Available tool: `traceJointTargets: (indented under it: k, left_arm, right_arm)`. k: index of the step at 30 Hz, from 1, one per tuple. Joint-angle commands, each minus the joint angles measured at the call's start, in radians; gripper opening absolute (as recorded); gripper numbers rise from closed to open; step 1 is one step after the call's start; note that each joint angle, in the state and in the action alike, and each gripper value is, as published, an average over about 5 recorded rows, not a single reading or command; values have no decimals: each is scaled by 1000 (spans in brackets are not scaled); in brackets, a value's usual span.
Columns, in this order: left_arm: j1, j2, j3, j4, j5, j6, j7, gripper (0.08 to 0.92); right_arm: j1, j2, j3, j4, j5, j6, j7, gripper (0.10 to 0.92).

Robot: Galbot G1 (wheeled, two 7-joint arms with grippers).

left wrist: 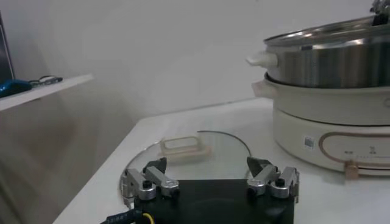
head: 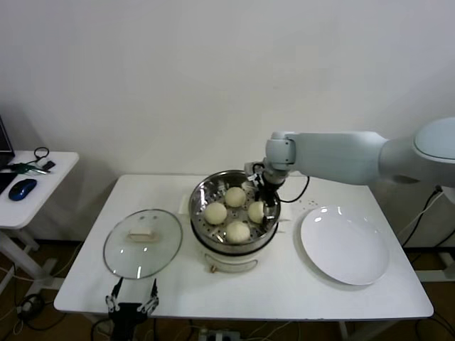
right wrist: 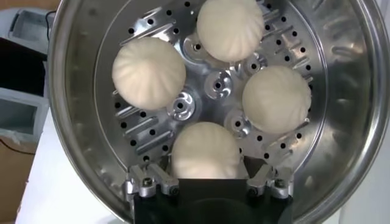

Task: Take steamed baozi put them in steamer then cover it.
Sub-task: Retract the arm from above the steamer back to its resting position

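Baozi (head: 237, 231), 4 of them, sit on the perforated tray in the steamer (head: 201, 195) mid-tabletop (head: 284, 291) (white, against a plain pale wall). Right gripper (head: 267, 197) hangs inside, jaws wide, straddling 1 bun. Left gripper (head: 132, 303) waits spread by the glass lid (head: 142, 243); white plate (head: 345, 245) lies bare.

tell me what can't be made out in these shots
- Right gripper: head view, too small to show whether it touches the nearest bun.
- Steamer inside: left wrist view, hidden by its wall.
- Lid: left wrist view, near edge behind the left gripper.
- Plate: only in head view.
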Motion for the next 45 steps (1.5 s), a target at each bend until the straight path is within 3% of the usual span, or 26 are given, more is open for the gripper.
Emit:
traceJointTargets:
  k: [1, 11, 24, 28, 34, 45]
  left_arm:
    - [5, 3, -6, 3, 1, -4, -3, 823]
    - [20, 8, -17, 7, -6, -11, -3, 823]
    - [2, -10, -30, 10, 9, -8, -10, 823]
    - [-6, -10, -31, 4, 26, -8, -13, 823]
    - [-17, -16, -37, -7, 38, -9, -23, 823]
    - [-16, -18, -36, -46, 81, -1, -23, 823]
  right_arm:
    - [18, -28, 19, 8, -15, 5, -24, 821]
    - [68, -156, 118, 53, 31, 31, -55, 823]
    - [24, -499, 247, 223, 32, 245, 223, 823]
    - [-168, -642, 438, 289, 9, 259, 337, 823]
    - [-674, -777, 947, 388, -32, 280, 533, 823]
    - [-1347, -703, 1651, 465, -96, 433, 750, 823]
